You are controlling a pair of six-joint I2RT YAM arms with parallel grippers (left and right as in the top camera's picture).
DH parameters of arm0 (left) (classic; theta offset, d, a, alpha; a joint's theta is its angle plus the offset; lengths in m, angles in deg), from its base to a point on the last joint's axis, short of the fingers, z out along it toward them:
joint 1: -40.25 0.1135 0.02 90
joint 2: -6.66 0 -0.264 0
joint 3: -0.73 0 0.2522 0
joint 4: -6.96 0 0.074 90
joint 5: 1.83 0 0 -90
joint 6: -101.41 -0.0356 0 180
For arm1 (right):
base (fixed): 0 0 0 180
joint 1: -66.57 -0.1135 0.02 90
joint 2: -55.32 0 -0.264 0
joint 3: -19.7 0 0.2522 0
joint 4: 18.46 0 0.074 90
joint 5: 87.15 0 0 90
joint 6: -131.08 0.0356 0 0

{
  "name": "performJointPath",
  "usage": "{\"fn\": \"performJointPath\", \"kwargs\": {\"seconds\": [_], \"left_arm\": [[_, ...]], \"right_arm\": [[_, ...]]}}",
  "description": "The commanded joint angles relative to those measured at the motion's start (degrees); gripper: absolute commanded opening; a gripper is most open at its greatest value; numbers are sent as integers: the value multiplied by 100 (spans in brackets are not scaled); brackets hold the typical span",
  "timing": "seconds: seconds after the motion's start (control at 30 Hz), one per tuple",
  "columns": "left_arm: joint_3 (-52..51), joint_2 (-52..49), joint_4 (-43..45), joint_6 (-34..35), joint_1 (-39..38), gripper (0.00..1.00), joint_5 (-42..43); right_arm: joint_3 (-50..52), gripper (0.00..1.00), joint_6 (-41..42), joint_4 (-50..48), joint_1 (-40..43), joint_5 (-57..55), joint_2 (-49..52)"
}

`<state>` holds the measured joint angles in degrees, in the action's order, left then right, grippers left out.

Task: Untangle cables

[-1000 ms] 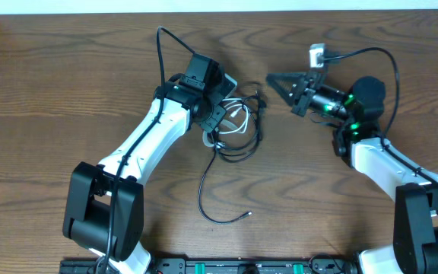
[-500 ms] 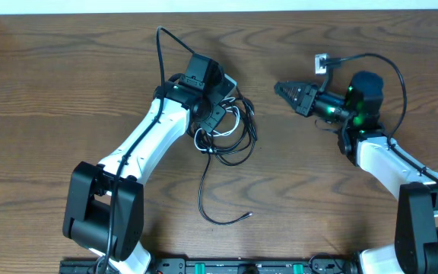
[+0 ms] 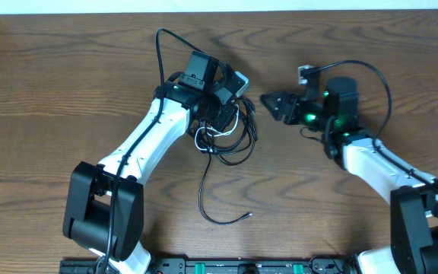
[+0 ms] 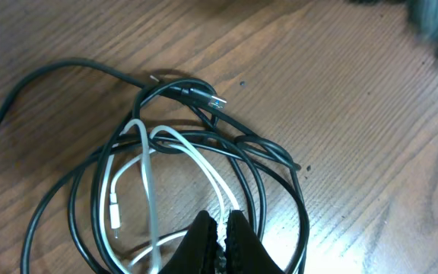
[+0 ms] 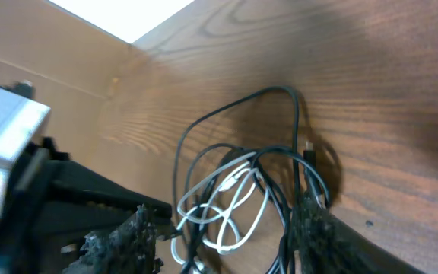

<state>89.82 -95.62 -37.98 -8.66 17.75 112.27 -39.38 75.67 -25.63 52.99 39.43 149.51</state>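
Observation:
The cables (image 3: 230, 133) lie in a tangle of black loops and a white cord at mid-table, with one black tail (image 3: 206, 194) trailing toward the front. My left gripper (image 3: 217, 120) sits over the tangle. In the left wrist view it (image 4: 220, 227) is shut on the white cable (image 4: 204, 164), inside the black loops (image 4: 280, 156), and a black plug (image 4: 204, 97) lies farther off. My right gripper (image 3: 268, 103) points left, just right of the tangle. In the right wrist view it (image 5: 223, 236) is open, with the cables (image 5: 242, 190) beyond its fingertips.
Thick black robot wires (image 3: 160, 53) (image 3: 375, 72) arch over the left arm and the right arm. The table's far edge (image 3: 219, 11) runs along the top. Both arm bases stand at the front edge.
My right gripper has moved down and opened. My left gripper stays shut on the white cable, and the bundle has shifted slightly.

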Motion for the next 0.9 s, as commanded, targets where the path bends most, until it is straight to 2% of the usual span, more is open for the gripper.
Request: {"fn": "performJointPath", "kwargs": {"seconds": [0.0,0.07,0.2,0.33,0.4,0.67,0.87], "left_arm": [[-9,-15,0,48,31,8,-146],[-9,-15,4,52,31,8,-544],[-9,-15,48,188,33,8,-1556],[-9,-31,57,221,35,8,-2302],[-11,-46,59,219,59,11,-2330],[-11,-48,85,221,92,11,-2328],[-11,-48,195,221,92,11,-2330]], "right_arm": [[-52,62,-101,63,-369,-1102,-92],[-52,62,-98,138,-654,-1668,-72],[-55,54,120,133,-1010,-2334,44],[-55,57,404,35,-1134,-2514,240],[-55,59,529,-59,-1132,-2509,372],[-55,65,562,-160,-1158,-2194,975],[-55,66,304,-136,-1351,-2129,1211]]}}
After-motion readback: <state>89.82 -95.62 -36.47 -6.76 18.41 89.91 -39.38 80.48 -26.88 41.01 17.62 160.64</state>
